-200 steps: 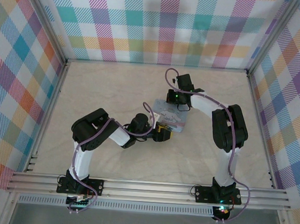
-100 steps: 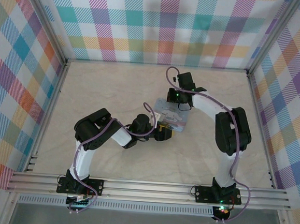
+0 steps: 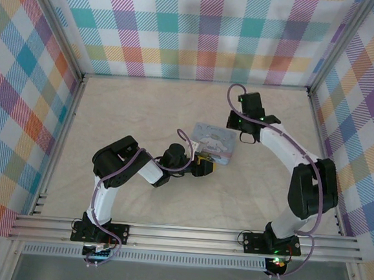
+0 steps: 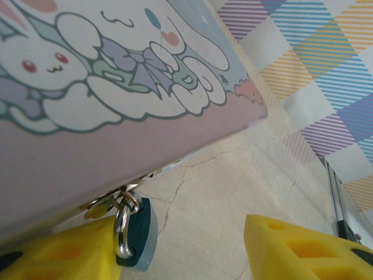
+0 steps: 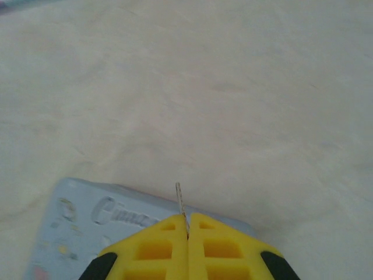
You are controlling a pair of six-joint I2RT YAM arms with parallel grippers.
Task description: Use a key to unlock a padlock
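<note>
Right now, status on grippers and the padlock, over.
Left gripper open around padlock, which hangs at the front of the tin box. Right gripper shut on key, blade out, not at the padlock. One yellow finger crowds the padlock.

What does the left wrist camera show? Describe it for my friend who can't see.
A tiny blue padlock hangs from a ring at the edge of a pale cartoon bunny box, beside one yellow finger of the open left gripper. A beige table lies below.

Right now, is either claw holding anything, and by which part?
The right gripper pinches a thin key by one end; the left gripper holds nothing.
</note>
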